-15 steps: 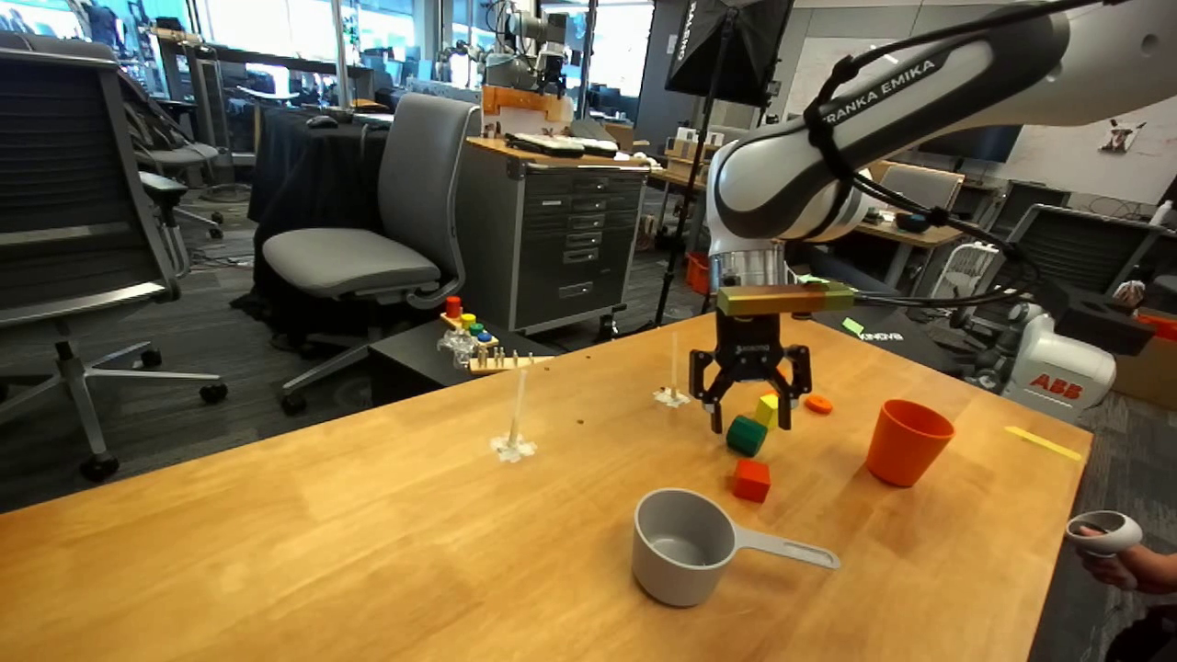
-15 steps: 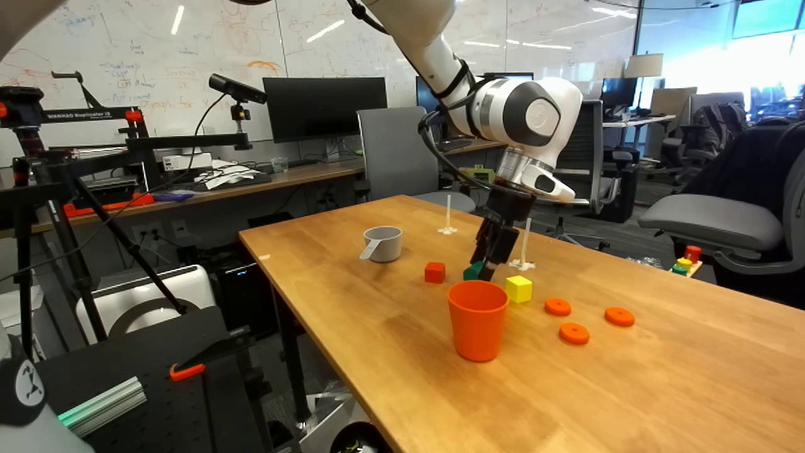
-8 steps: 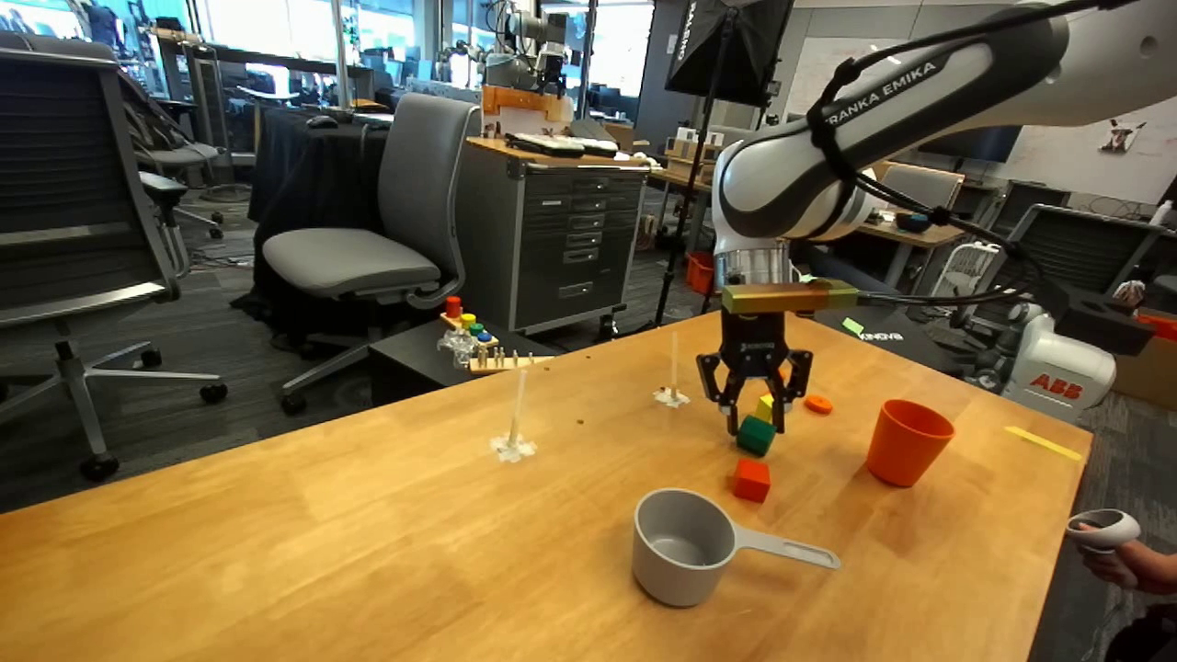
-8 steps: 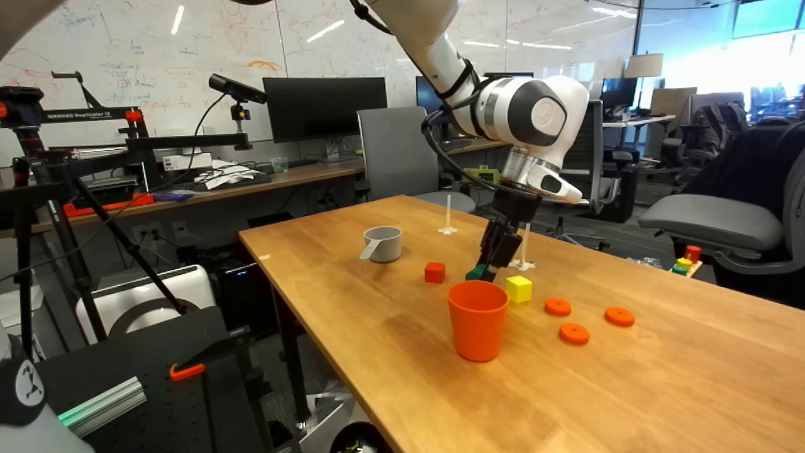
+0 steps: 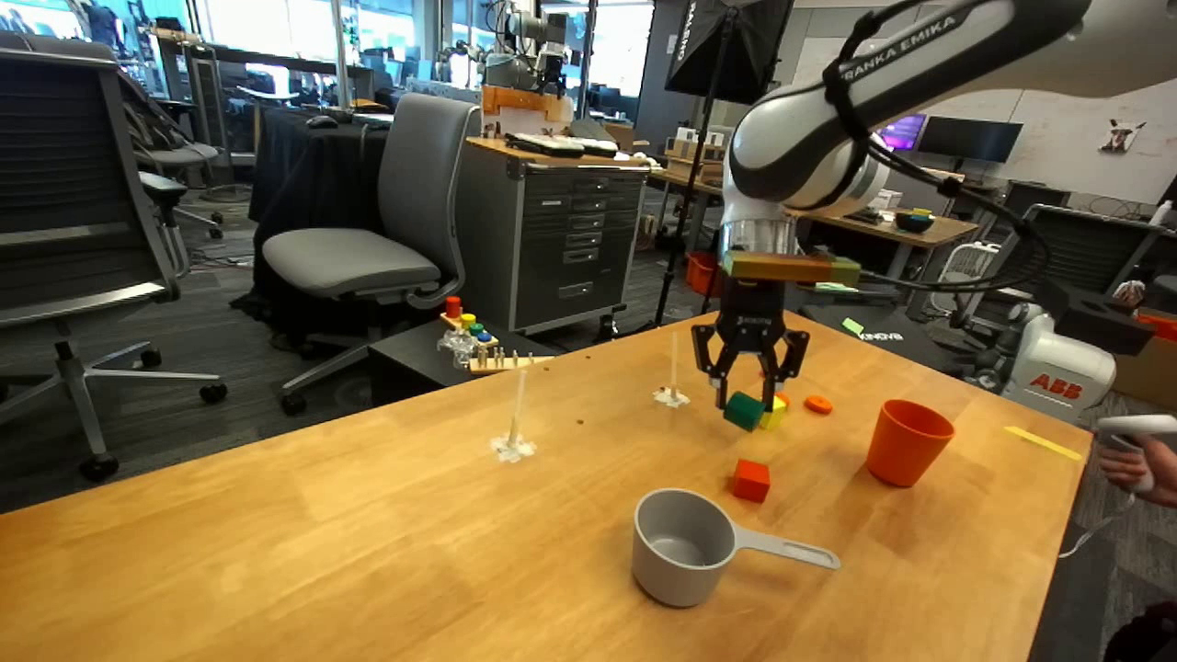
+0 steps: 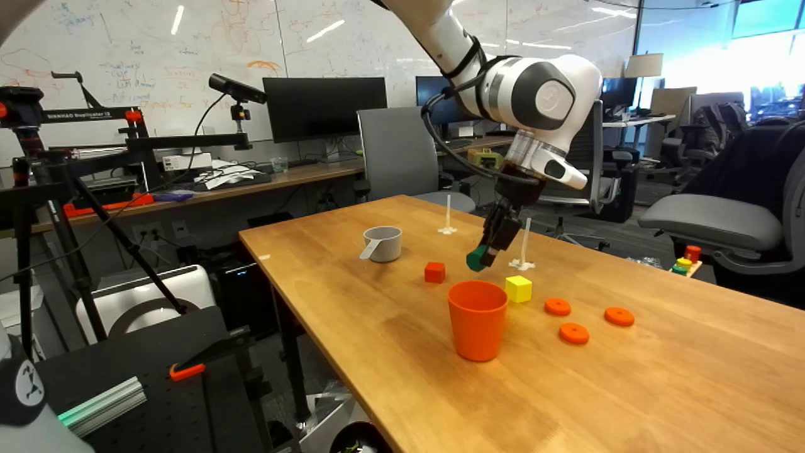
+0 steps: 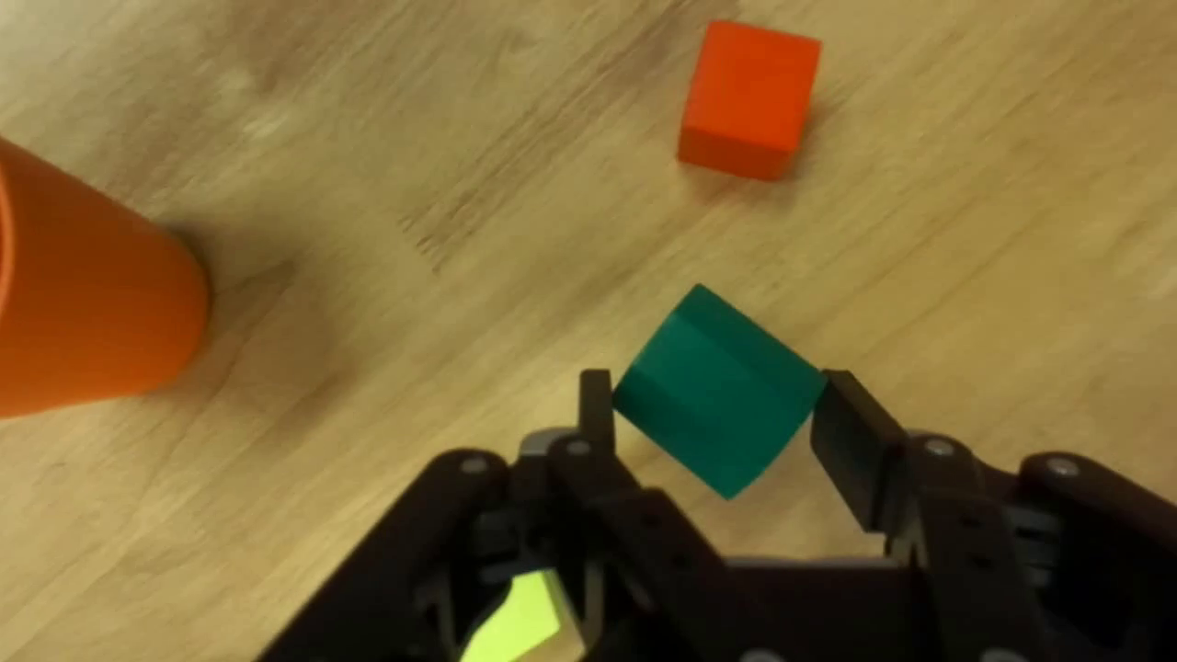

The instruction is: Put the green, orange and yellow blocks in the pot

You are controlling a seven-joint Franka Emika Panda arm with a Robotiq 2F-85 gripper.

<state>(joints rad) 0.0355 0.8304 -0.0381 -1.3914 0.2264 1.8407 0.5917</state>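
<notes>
Two black, jointed fingers (image 7: 855, 446) grip the green block (image 7: 722, 400) by opposite corners; it is a smooth faceted solid, tilted and clear of the surface (image 5: 368, 533). That surface is honey-coloured wood, its grain streaking diagonally in the wrist view. On it rest the orange block (image 7: 749, 97), crisp-edged and flat-faced, and the yellow block (image 6: 519, 289), a sharp-cornered cube. The orange one lies nearer the pot (image 5: 676, 575), which is round, plain grey, with a straight flat handle. Elsewhere are a tapered, round-mouthed orange cup (image 6: 476, 333) and, in an exterior view, three flat round discs (image 6: 574, 333).
</notes>
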